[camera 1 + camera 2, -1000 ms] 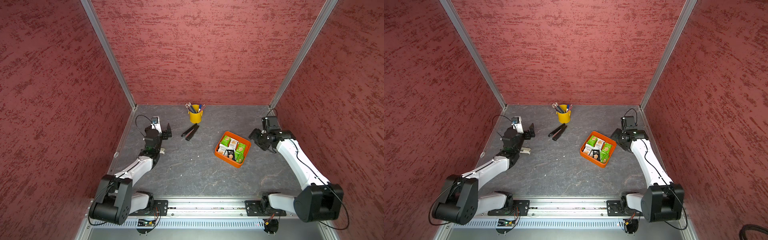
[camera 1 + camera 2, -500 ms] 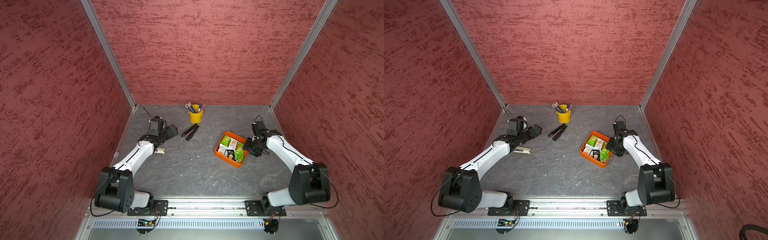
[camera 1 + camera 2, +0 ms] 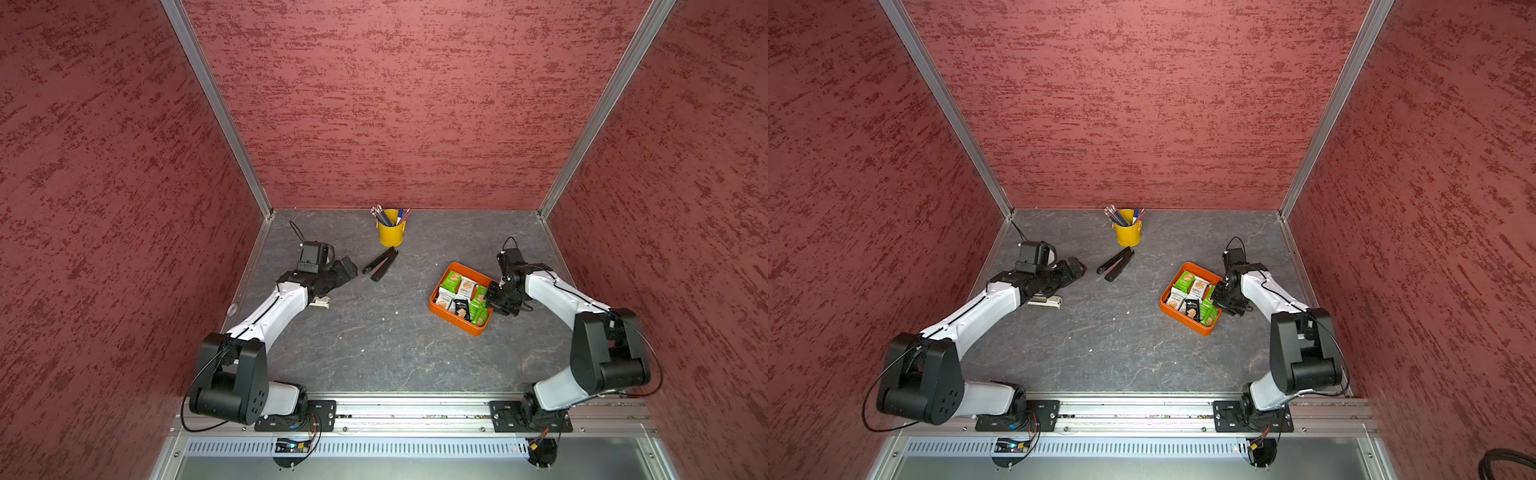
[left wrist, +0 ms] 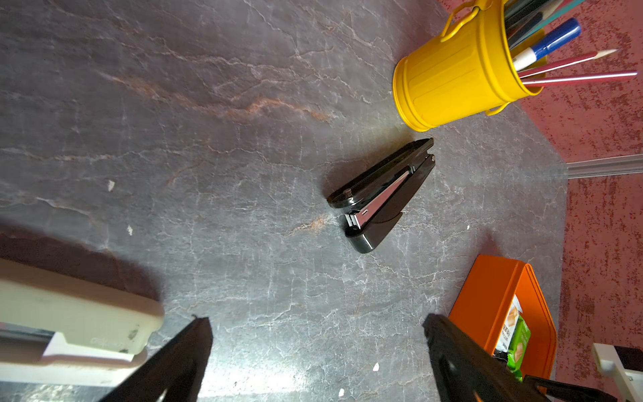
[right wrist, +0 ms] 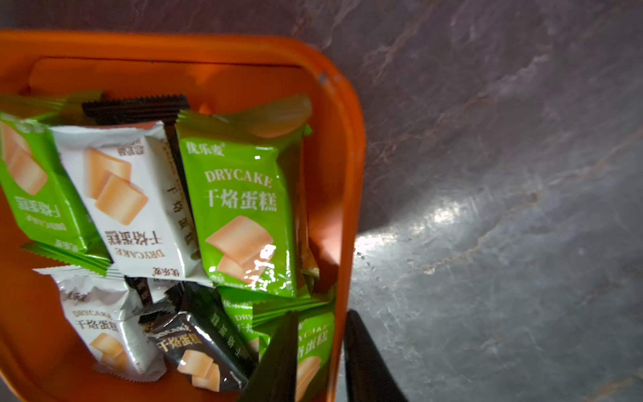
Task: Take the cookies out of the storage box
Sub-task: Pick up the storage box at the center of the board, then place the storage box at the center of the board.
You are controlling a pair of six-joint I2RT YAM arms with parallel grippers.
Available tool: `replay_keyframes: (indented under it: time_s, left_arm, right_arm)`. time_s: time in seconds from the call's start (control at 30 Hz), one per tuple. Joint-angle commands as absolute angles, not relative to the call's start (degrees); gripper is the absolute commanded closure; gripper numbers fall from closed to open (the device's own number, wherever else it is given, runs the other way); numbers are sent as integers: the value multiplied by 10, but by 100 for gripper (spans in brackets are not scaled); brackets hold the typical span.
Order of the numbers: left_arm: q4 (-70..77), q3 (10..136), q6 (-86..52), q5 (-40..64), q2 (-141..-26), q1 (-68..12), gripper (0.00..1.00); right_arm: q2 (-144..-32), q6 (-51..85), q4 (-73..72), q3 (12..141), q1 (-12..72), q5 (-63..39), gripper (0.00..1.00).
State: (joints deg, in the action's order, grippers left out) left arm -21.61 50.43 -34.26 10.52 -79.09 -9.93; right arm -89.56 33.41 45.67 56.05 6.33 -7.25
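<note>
Right wrist view: the cookies (image 5: 240,209), in green, white and black packets, lie overlapping inside the storage box (image 5: 351,174), and none shows out on the table (image 3: 374,353) yet. Your right gripper (image 5: 322,313) sits astride the box's side wall. One finger is inside on a green packet and the other is outside against the orange rim, with the jaws so narrow that wall and packet edge appear pinched between them. The nearest green packets lie with their long axis along that same wall, and the rest of the heap spreads away from the claw toward the box's middle. In both top views the box stands on the table's right side, at your right arm. Your left gripper (image 3: 347,268), jaws wide and holding nothing, hovers well apart, near a black stapler (image 3: 380,264), a white stapler (image 3: 320,302) and a yellow pen bucket (image 3: 390,232). On this showing the right arm is the one to use: tip the box, or let go and reach inward.
</note>
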Motion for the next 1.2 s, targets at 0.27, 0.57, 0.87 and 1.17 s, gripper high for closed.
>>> replay_keyframes:
  time_s: [0.27, 0.57, 0.87, 1.17]
  left_arm:
    - [-218, 496, -354, 115, -780, -100, 0]
    - [-209, 501, -369, 144, -796, -101, 0]
    - [-210, 493, -378, 154, -785, -112, 0]
    - [-221, 472, -382, 145, -766, -120, 0]
  right_arm:
    - [-911, 272, 479, 629, 67, -77, 100]
    - [-932, 241, 538, 711, 120, -121, 100]
    - [-997, 207, 580, 783, 209, -91, 100]
    - [-1041, 193, 566, 782, 250, -56, 100]
